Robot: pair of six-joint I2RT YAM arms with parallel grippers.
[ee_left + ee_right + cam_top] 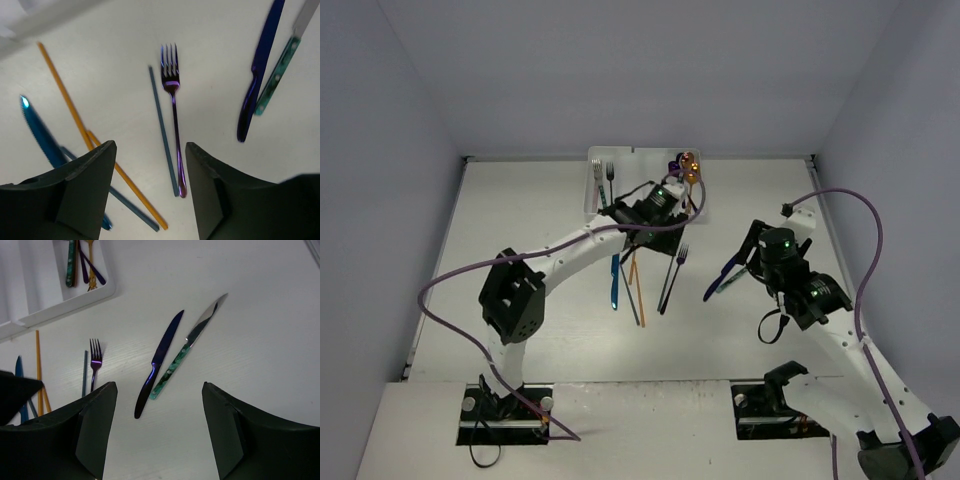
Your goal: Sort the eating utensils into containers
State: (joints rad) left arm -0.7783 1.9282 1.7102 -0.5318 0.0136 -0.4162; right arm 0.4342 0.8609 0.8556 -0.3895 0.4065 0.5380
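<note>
Both jaws are hanging open, empty. I'm judging the slim purple metal fork (170, 82) light, stiff, slippery. I'm aiming mid-handle.

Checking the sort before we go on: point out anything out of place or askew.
Nothing damaged, but several pieces lie loose on the table outside the white tray: a purple fork, orange chopsticks and a blue knife at odd angles, and a dark blue knife beside a teal-handled knife.
</note>
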